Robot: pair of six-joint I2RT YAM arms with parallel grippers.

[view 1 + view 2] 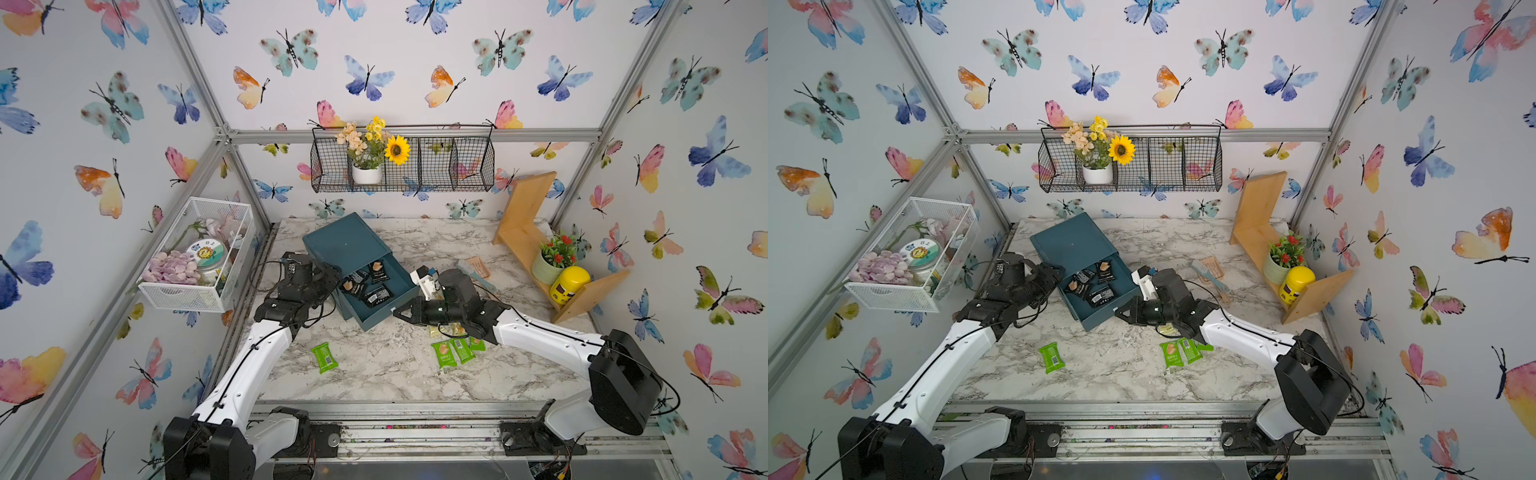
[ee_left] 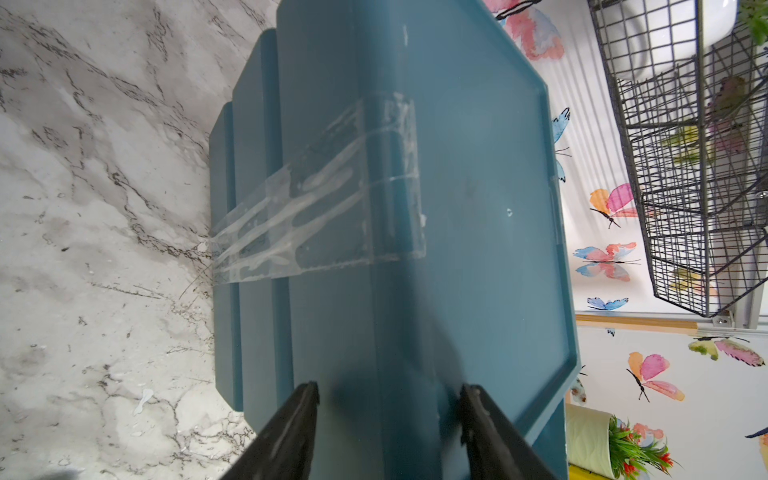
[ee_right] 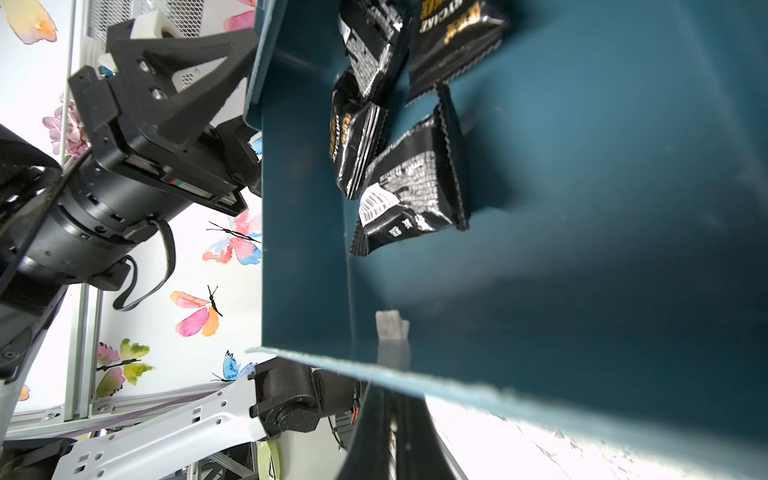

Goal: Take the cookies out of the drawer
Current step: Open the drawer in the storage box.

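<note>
A teal box [image 1: 345, 241] sits askew at the table's back, its drawer [image 1: 376, 320] pulled out toward the front. Several black cookies [image 1: 365, 284] lie inside the drawer, also seen in the right wrist view [image 3: 411, 195]. Green cookies lie on the marble: one alone [image 1: 325, 357], others [image 1: 451, 352] under my right arm, with a pale yellow one [image 1: 446, 330] half hidden there. My left gripper [image 1: 332, 274] straddles the box's near-left corner, fingers on either side of its edge [image 2: 390, 392]. My right gripper [image 1: 399, 313] is shut at the drawer front, on its small pale handle.
A pink-and-teal brush [image 1: 476, 272] lies right of the drawer. A wooden shelf [image 1: 523, 241] at the back right holds a potted plant [image 1: 555, 259] and a yellow jar [image 1: 569, 284]. A white mesh basket [image 1: 199, 257] hangs on the left wall. Clear tape [image 2: 316, 216] runs across the box's side.
</note>
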